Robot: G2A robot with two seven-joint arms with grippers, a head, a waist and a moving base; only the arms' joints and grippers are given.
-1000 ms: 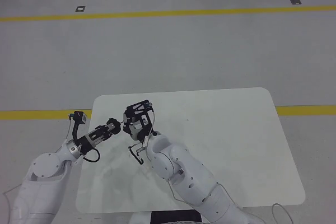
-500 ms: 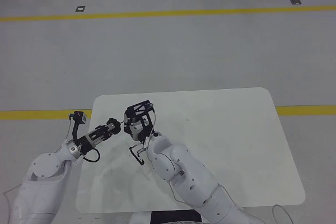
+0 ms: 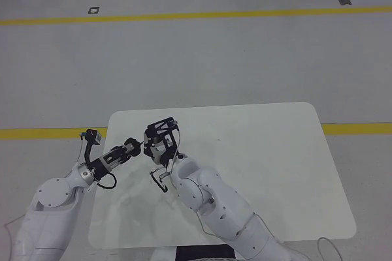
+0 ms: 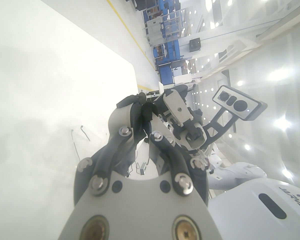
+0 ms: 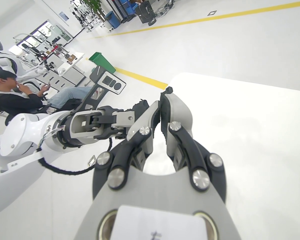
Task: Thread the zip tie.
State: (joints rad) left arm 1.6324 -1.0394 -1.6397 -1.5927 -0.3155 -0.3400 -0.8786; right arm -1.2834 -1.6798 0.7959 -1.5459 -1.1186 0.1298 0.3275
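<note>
My two grippers nearly meet tip to tip above the left part of the white table (image 3: 261, 169). The left gripper (image 3: 136, 146) comes in from the left and the right gripper (image 3: 146, 141) from the near side. The left gripper (image 4: 141, 108) has its black pads pressed together. The right gripper (image 5: 160, 108) is also shut, with a small black nub (image 5: 168, 90) sticking out past its fingertips. The left gripper (image 5: 140, 106) stops just short of it. Whether the nub is the zip tie I cannot tell. A thin dark strand (image 4: 75, 147) shows against the table beyond the left fingers.
The table stretches bare to the right of the arms, and its rounded left corner (image 5: 172, 79) lies just past the grippers. Yellow floor lines (image 3: 196, 14) run beyond the table.
</note>
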